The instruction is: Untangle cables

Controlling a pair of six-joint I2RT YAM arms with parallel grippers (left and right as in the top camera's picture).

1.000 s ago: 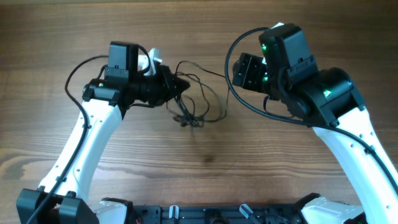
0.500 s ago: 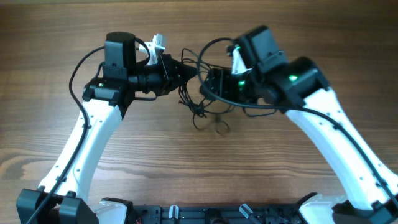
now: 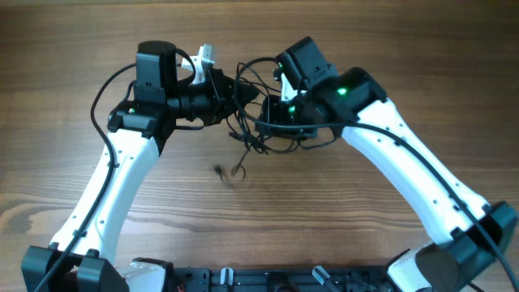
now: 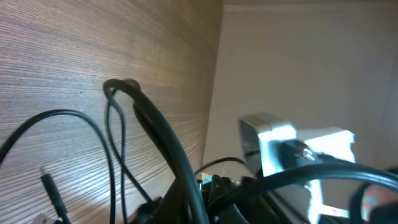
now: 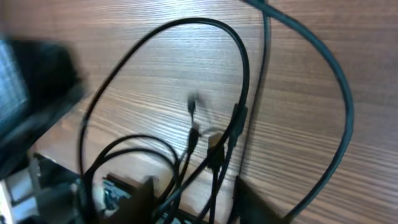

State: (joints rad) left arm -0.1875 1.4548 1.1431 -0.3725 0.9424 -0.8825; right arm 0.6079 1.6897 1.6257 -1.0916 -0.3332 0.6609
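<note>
The cables (image 3: 253, 143) are a tangle of thin dark wires hanging over the wooden table, with one loose end dangling low (image 3: 235, 170). My left gripper (image 3: 246, 92) is shut on the top of the tangle; in the left wrist view the cables (image 4: 118, 146) run straight into its closed jaws (image 4: 205, 208). My right gripper (image 3: 268, 118) sits right against the tangle from the right. In the right wrist view several strands and small plugs (image 5: 214, 146) pass between its two fingers (image 5: 199, 202), which stand apart without pinching them.
The wooden table (image 3: 389, 49) spreads all around the two arms. Thicker black arm cables loop beside each wrist (image 3: 101, 93). The arms' bases stand at the front edge (image 3: 268, 280).
My right arm has swung left from the far right into the tangle, and its fingers have narrowed around the strands. The hanging cable end has shifted left. My left gripper has stayed shut.
</note>
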